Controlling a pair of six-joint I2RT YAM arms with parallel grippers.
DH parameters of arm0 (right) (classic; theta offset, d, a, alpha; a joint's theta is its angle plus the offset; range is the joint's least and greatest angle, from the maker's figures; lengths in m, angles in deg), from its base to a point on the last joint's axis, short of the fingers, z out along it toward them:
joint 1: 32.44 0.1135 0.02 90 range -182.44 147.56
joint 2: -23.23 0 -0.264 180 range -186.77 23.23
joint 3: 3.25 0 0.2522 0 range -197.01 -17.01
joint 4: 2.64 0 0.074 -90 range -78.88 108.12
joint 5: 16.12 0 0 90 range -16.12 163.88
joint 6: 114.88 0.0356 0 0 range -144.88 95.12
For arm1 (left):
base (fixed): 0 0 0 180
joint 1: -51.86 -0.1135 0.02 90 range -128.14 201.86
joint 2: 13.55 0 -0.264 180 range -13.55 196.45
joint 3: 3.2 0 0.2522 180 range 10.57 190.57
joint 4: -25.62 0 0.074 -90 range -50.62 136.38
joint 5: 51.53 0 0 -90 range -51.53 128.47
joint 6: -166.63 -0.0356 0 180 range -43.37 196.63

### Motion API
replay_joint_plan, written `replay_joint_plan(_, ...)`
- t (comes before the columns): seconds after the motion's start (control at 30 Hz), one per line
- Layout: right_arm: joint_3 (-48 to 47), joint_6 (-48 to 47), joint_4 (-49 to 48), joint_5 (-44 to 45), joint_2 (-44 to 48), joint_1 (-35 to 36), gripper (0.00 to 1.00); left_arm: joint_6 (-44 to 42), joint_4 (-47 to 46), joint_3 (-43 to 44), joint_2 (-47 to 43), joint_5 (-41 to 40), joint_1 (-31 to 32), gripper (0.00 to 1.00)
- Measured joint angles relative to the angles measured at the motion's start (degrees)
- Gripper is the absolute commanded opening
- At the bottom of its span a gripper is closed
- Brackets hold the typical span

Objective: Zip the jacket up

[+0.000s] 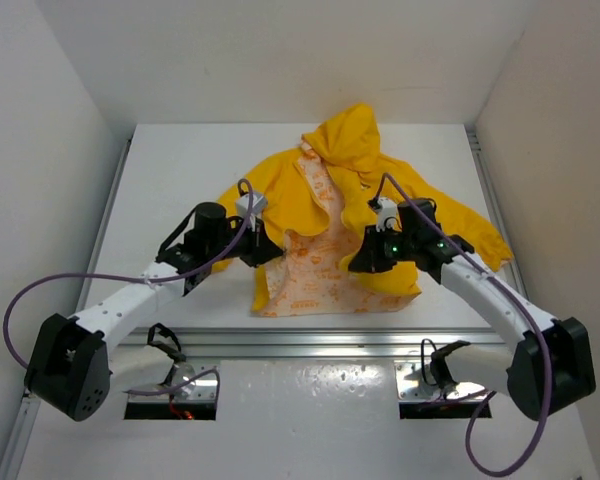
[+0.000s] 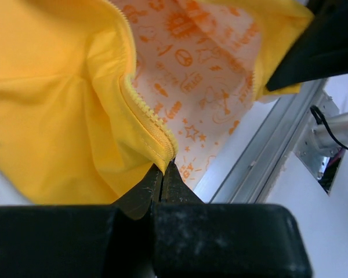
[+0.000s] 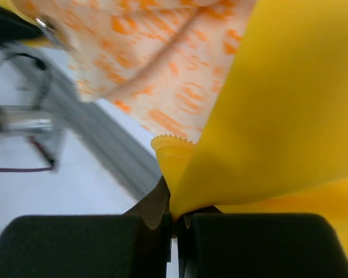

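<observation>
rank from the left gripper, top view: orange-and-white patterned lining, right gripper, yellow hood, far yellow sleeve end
1. orange-and-white patterned lining, beside the left gripper
2. right gripper, across the opening
3. yellow hood, at the back
4. yellow sleeve end, far right

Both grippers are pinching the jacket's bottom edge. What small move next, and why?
Probably draw the two grippers toward each other. The jacket lies open, patterned lining showing between its front panels. The left gripper is shut on the bottom end of one zipper edge, the right gripper on the other panel's bottom corner, so the two halves must meet before zipping.
</observation>
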Motion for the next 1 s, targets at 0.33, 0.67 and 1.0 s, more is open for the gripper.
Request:
replay_joint_plan(0.33, -1.8, 26.1, -28.0, -27.2, -14.1, -5.5, 0.0, -2.7, 0.1, 3.8, 0.1, 5.8, 3.3, 0.0)
replay_joint_plan(0.67, -2.1, 38.0, -42.6, -36.2, -15.4, -5.4, 0.0, -2.1, -0.1, 6.5, 2.3, 11.1, 4.3, 0.0)
replay_joint_plan(1.0, -2.2, 18.2, -22.0, -35.5, -5.1, -5.0, 0.0, 0.7, -2.6, 8.2, 3.6, 19.3, 4.9, 0.0)
